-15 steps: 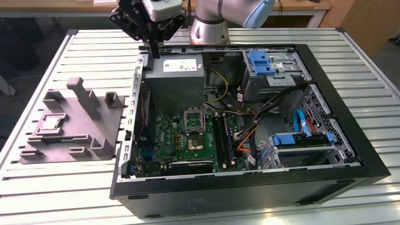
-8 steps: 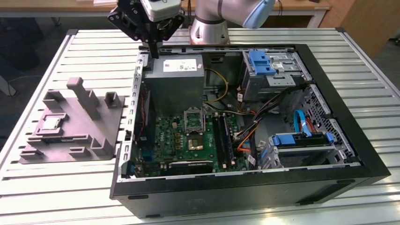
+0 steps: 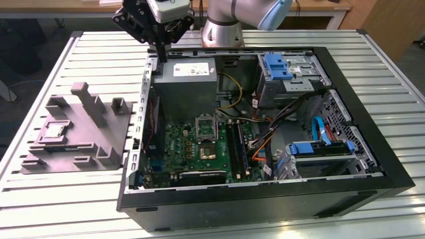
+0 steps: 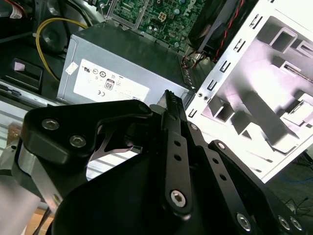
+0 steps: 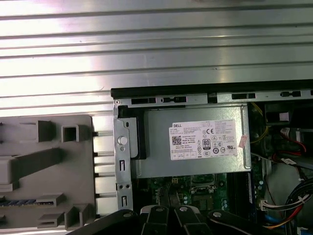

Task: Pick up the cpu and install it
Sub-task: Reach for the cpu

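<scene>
Cpu (image 3: 53, 131): not yet picked; lies in grey holder block (image 3: 109, 144), outside the computer case (image 3: 265, 204). Socket (image 3: 206, 127): apparently unfilled. Gripper (image 3: 161, 57): fingers pressed together, holding nothing, above the power supply (image 3: 186, 84).

The bench (image 3: 371, 55) under me is silver metal, ribbed in long slats. Directly on it lies an open black computer case (image 3: 265, 204), on its side. A grey moulded holder block (image 3: 113, 134) rests on the slats close beside the case, on the exterior view's left of it.
</scene>
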Available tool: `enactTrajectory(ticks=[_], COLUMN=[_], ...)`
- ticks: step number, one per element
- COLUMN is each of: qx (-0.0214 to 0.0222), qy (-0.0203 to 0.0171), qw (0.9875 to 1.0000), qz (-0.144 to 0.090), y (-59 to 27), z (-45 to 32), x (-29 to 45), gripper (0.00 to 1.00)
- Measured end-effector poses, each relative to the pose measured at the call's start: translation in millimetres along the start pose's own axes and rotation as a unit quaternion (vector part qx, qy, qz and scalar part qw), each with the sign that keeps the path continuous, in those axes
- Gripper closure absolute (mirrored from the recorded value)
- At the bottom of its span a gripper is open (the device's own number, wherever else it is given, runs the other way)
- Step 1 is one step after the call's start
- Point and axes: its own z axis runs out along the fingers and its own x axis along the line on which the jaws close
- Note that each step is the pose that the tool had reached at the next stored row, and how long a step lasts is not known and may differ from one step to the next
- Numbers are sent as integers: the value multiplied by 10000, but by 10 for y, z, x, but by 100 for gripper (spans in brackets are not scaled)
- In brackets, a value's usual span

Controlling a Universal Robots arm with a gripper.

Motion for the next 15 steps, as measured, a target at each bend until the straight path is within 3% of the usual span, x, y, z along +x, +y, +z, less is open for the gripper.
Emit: enactTrajectory(ticks=[15], qx=[0], qy=[0], qw=[10000], qz=[0], y=[-4], z=[1], x=[56], gripper=[89])
